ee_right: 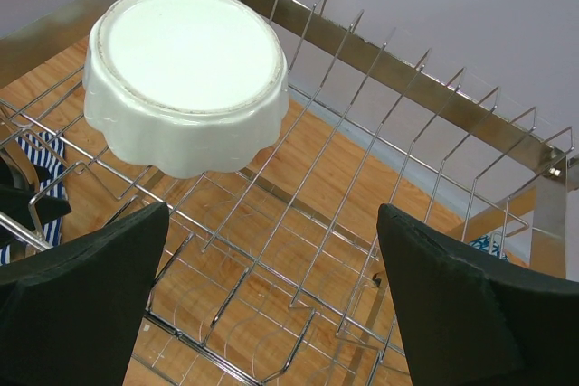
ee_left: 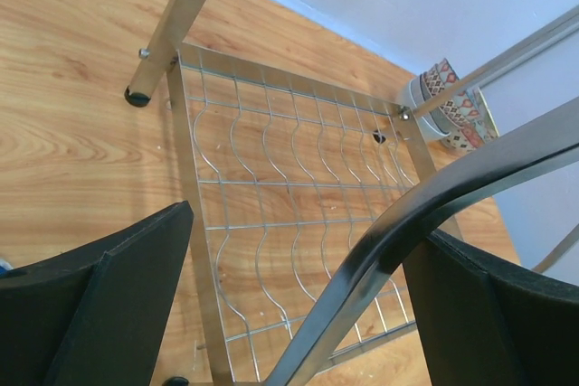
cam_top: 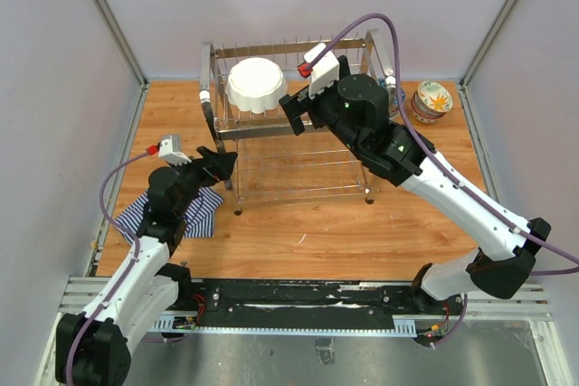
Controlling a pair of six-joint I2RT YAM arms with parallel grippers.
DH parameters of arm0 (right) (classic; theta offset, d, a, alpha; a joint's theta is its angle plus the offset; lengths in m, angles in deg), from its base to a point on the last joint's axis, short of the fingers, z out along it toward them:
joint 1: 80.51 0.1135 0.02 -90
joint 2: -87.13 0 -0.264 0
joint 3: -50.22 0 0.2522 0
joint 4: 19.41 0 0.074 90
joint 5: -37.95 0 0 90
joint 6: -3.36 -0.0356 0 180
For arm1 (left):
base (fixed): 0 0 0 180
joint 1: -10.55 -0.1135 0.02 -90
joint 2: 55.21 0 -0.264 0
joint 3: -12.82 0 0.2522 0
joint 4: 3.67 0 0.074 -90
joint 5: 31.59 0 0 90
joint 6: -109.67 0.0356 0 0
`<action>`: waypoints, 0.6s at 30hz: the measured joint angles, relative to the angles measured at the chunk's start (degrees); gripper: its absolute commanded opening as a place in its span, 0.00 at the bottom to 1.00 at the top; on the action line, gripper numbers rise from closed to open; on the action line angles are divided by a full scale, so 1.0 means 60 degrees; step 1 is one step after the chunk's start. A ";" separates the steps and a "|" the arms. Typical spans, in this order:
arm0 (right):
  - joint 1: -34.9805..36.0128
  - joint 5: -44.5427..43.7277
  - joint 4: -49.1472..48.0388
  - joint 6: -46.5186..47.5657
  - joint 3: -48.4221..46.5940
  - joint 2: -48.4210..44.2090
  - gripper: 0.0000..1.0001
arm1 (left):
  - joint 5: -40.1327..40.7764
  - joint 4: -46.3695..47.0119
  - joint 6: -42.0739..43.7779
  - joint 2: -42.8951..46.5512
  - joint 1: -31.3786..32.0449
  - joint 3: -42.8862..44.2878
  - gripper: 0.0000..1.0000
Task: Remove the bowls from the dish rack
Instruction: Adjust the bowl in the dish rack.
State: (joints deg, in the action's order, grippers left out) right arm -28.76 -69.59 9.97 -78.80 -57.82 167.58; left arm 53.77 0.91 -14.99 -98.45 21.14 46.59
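— What stands before the right claw point(ee_right: 271, 219)?
— Upright prongs of the two-tier chrome wire dish rack point(ee_right: 425, 79) straight ahead, and the upside-down white scalloped ceramic bowl point(ee_right: 185, 70) ahead-left. There is open room above both.

A two-tier chrome wire dish rack point(cam_top: 262, 130) stands at the back of the wooden desk point(cam_top: 317, 232). A large white scalloped bowl point(cam_top: 256, 84) lies upside down on its upper tier, with the right pincer point(cam_top: 291, 113) just beside it. The left pincer point(cam_top: 222, 164) is near the rack's front left leg. A blue-white striped cloth point(cam_top: 167, 214) lies beneath that arm. A stack of patterned bowls point(cam_top: 432, 98) stands right of the rack.
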 measured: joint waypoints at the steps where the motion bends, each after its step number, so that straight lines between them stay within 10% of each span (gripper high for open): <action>1: 0.0000 -0.0004 0.0000 0.0004 0.0000 0.0004 0.98 | -0.0033 -0.0004 0.0025 -0.0076 -0.0018 0.0066 1.00; 18: 0.0000 -0.0004 0.0015 0.0175 -0.0062 0.0044 0.98 | 0.0036 -0.2135 0.0058 0.2448 0.0393 0.0736 1.00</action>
State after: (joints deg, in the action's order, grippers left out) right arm -28.76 -69.61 10.06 -77.75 -58.19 167.84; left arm 53.99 -11.89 -14.64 -83.76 23.50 51.01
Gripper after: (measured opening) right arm 0.984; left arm 0.996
